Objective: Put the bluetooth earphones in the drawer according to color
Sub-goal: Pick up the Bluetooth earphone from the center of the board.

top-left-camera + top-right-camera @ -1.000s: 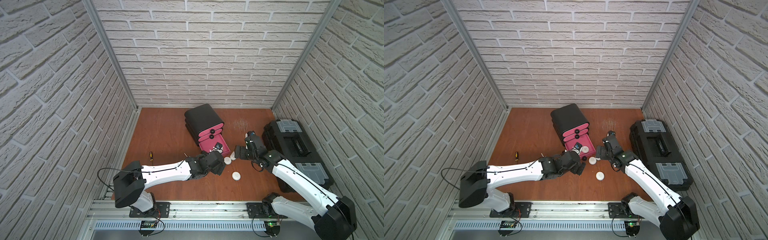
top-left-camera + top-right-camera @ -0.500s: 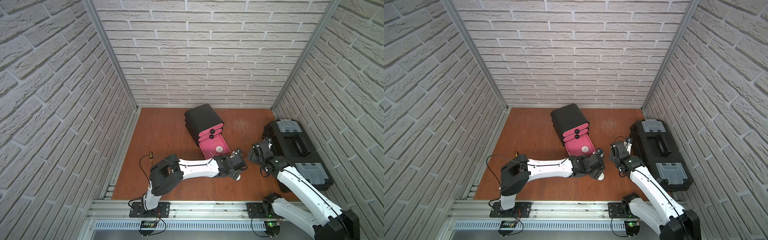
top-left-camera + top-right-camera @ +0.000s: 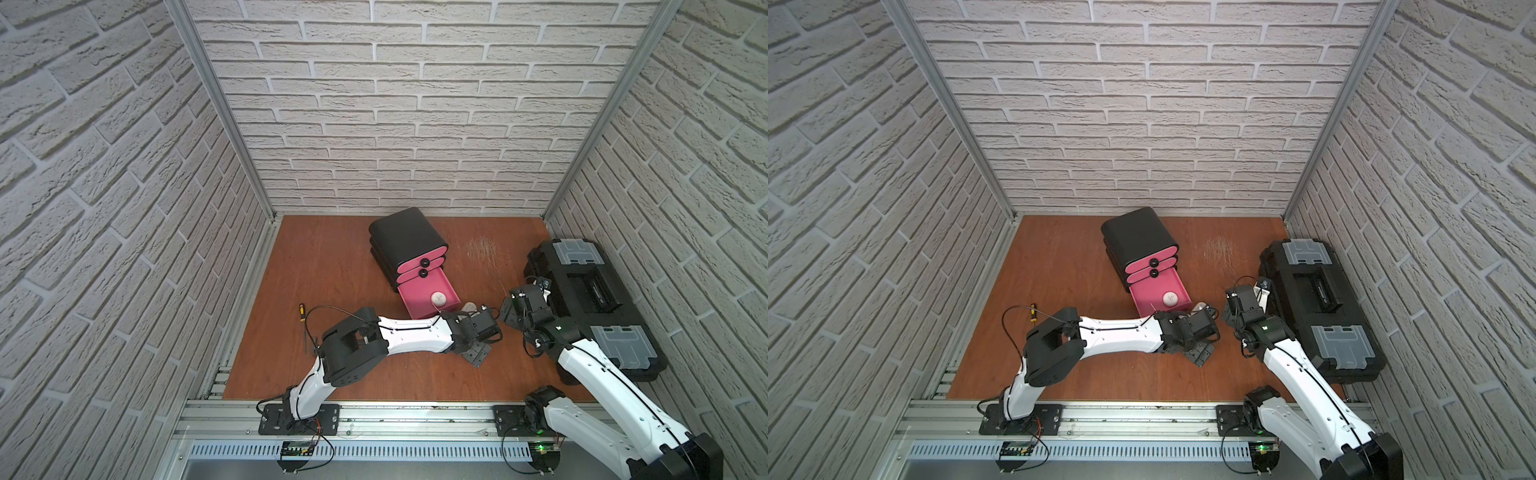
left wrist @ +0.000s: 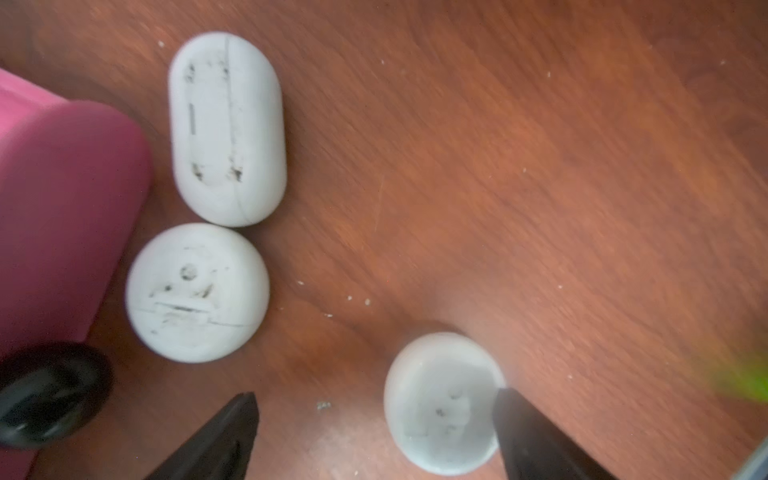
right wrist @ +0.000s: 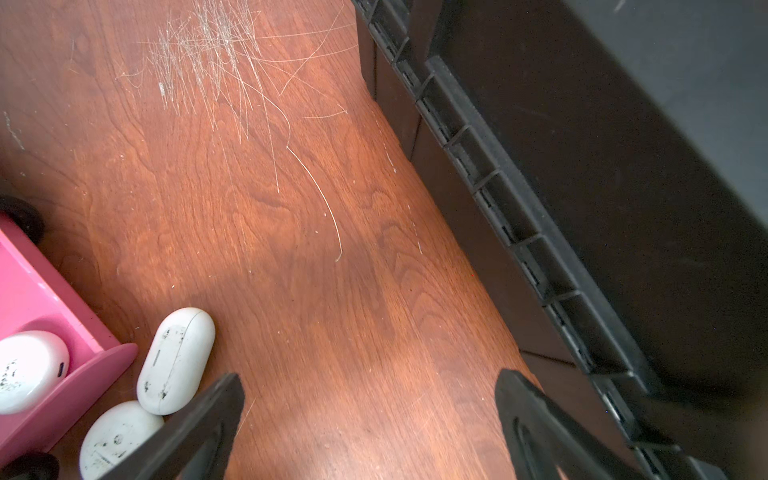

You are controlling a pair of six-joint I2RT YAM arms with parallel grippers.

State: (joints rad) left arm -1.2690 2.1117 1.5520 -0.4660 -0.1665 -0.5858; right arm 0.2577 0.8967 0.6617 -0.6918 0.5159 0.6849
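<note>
The drawer cabinet (image 3: 409, 237) is black with pink fronts, and its bottom drawer (image 3: 451, 286) stands pulled out in both top views. One white earphone case (image 3: 439, 297) lies inside it. Three more white cases rest on the wood by the drawer's front: an oval one (image 4: 227, 129), a round one (image 4: 197, 293) and a third (image 4: 442, 403). My left gripper (image 4: 376, 411) is open and straddles the third case, which touches one fingertip (image 4: 511, 409) and leaves a wide gap to the other. My right gripper (image 5: 370, 399) is open over bare wood, the oval case (image 5: 176, 361) just beside one finger.
A large black toolbox (image 3: 594, 299) fills the right side, close behind my right gripper (image 3: 513, 311). A small screwdriver (image 3: 301, 311) lies on the left by my left arm. The drawer's pink front (image 4: 62, 208) and black knob (image 4: 50, 395) stand close to the left gripper.
My left gripper left the drawer, where a white case now lies, and came down around the third case in front. My right gripper drew back toward the toolbox.
</note>
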